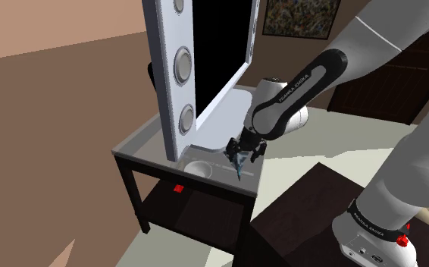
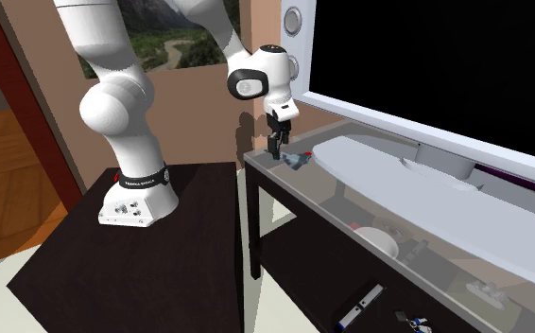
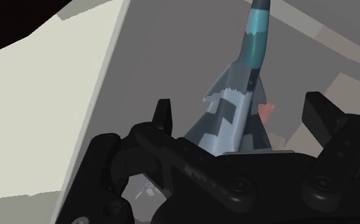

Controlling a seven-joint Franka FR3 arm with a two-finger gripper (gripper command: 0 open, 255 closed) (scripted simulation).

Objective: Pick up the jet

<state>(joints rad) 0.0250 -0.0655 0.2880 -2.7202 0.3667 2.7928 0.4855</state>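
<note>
1. Table (image 1: 139,144) (grey top, dark legs): directly beneath the gripper (image 1: 245,153), which hangs over the edge nearest the stand.
2. Black screen in a white frame (image 1: 167,53): upright, just behind the gripper.
3. Gripper: fingers (image 3: 164,116) spread wide, 1 on each side of the jet's tail, touching neither side; nothing is clasped.
4. White bowl (image 1: 198,168): on the lower shelf, beneath the tabletop, toward the shoulder view's left.
5. Jet (image 3: 236,121) (grey camouflage, teal nose): between the 2 fingers, nose pointing away from the hand.
</note>
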